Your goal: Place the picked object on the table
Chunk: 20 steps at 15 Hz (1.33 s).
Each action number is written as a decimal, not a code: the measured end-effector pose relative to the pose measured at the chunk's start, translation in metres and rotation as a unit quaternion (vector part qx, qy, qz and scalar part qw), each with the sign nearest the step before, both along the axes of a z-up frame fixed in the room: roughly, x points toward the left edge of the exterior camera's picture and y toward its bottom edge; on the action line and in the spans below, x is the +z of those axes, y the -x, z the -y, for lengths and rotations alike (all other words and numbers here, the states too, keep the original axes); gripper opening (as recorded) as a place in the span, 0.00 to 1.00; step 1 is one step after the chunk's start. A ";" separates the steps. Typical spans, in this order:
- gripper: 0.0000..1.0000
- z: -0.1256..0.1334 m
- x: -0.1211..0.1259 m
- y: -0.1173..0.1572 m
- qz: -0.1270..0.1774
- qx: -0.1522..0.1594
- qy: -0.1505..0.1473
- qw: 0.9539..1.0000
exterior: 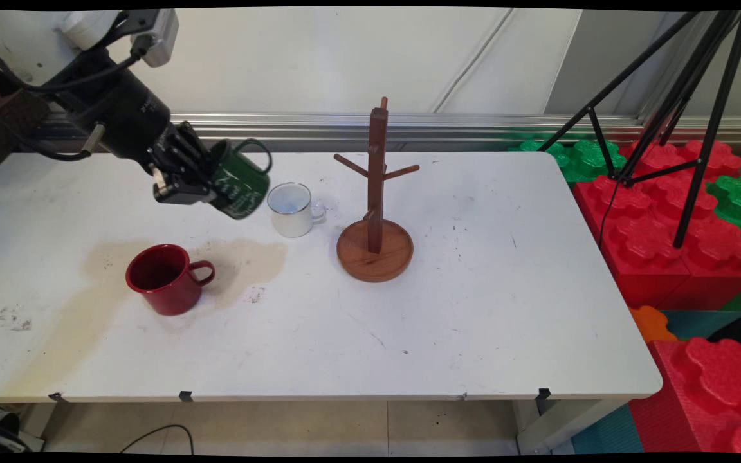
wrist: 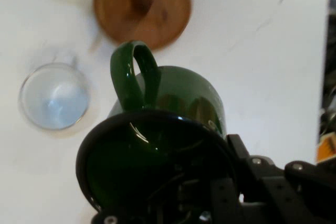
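The green mug [exterior: 240, 182] is clamped tilted in the jaws [exterior: 211, 186]; the white cup [exterior: 291, 209] just beyond could be clipped.

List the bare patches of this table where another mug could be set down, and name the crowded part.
Free: the table right of the wooden mug tree, and the near strip in front of the red mug. Crowded: back left, where the gripper holds the green mug beside the white mug.

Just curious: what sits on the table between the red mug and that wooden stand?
The white mug stands between the red mug and wooden stand, a little further back.
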<state>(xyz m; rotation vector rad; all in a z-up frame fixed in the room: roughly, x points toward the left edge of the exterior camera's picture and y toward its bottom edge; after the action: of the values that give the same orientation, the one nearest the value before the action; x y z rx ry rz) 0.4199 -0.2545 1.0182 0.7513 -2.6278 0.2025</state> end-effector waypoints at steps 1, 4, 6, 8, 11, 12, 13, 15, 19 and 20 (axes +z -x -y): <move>0.00 0.003 -0.001 -0.003 0.010 -0.001 0.001 1.000; 0.00 0.018 -0.008 -0.019 0.054 -0.006 0.003 0.999; 0.00 0.026 -0.014 -0.026 0.074 -0.006 0.003 0.997; 0.00 0.036 -0.022 -0.037 0.098 -0.005 0.001 0.995; 0.00 0.049 -0.039 -0.052 0.129 -0.003 -0.006 0.992; 0.00 0.054 -0.045 -0.056 0.138 -0.002 -0.008 0.990; 0.00 0.058 -0.051 -0.060 0.146 0.000 -0.009 0.989; 0.00 0.068 -0.065 -0.066 0.161 0.003 -0.013 0.987; 0.00 0.085 -0.092 -0.068 0.176 0.010 -0.021 0.984; 0.00 0.087 -0.096 -0.068 0.178 0.012 -0.022 0.984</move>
<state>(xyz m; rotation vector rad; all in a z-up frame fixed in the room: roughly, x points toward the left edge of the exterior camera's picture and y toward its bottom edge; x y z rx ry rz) 0.4878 -0.3418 0.9222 0.8268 -2.9685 0.3102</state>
